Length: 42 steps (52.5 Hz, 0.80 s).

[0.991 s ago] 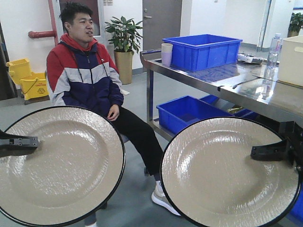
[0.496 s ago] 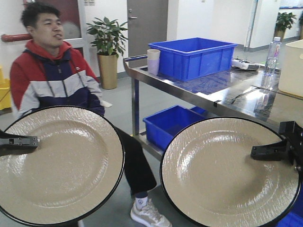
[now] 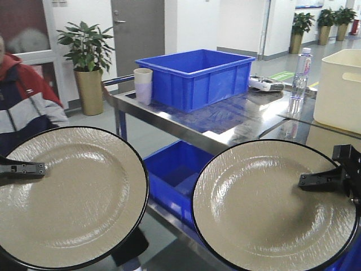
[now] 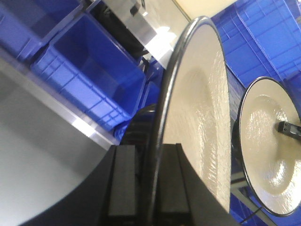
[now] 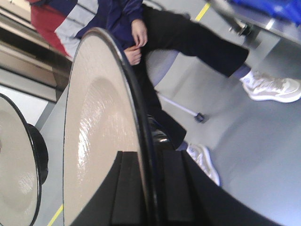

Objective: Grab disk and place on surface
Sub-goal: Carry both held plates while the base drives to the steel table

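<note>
Beige, black-rimmed: one disk [image 3: 73, 197] is clamped at its rim in the left gripper [image 3: 25, 168], the other disk [image 3: 265, 209] in the right gripper [image 3: 316, 180], both held upright off the steel surface [image 3: 237, 127]. Grabbing looks done; placing remains.

The left disk [image 3: 70, 197] and the right disk [image 3: 273, 206] are broad beige plates with thin black rims and glossy, finely textured faces. Both stand on edge in the air, side by side and apart. The shiny grey metal bench [image 3: 248, 121] lies behind them, with neither disk resting on it.
</note>
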Motion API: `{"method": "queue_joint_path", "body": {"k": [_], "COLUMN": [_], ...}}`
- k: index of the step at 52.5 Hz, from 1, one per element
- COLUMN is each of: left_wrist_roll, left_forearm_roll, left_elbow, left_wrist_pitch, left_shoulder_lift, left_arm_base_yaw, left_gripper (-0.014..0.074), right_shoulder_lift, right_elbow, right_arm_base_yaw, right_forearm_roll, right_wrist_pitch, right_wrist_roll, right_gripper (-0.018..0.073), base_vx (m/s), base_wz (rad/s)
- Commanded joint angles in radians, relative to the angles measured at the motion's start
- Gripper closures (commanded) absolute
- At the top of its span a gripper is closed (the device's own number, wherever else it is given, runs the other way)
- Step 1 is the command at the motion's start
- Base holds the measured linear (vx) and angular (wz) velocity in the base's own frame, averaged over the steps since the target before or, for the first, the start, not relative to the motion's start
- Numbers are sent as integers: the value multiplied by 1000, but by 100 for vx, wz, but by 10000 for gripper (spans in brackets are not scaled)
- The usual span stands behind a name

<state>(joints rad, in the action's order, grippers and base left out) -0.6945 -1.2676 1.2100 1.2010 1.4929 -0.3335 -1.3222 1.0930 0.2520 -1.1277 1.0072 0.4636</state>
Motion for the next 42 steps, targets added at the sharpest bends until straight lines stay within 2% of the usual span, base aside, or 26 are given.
{"method": "queue_joint_path", "body": {"k": [1,21,42], "left_wrist_roll": [9,9,9], "left_forearm_roll": [-145,-145,-145], "left_elbow": [37,37,37], "left_wrist_pitch": [60,59,59], "left_shoulder_lift": [-46,-46,-46], "left_arm_base_yaw": [6,6,6], "left_gripper": [604,604,604], "right_shoulder_lift": [34,34,34], "right_elbow": [33,33,33], "right_arm_base_yaw": [4,4,4], "right_forearm_roll": [-117,-117,-117], "right_wrist_pitch": [-13,-13,-13], "right_wrist_roll": [-9,-9,-9], "right_gripper": [568,568,568], "base_vx": [44,41,34], "base_wz": [-22,-35,-69]}}
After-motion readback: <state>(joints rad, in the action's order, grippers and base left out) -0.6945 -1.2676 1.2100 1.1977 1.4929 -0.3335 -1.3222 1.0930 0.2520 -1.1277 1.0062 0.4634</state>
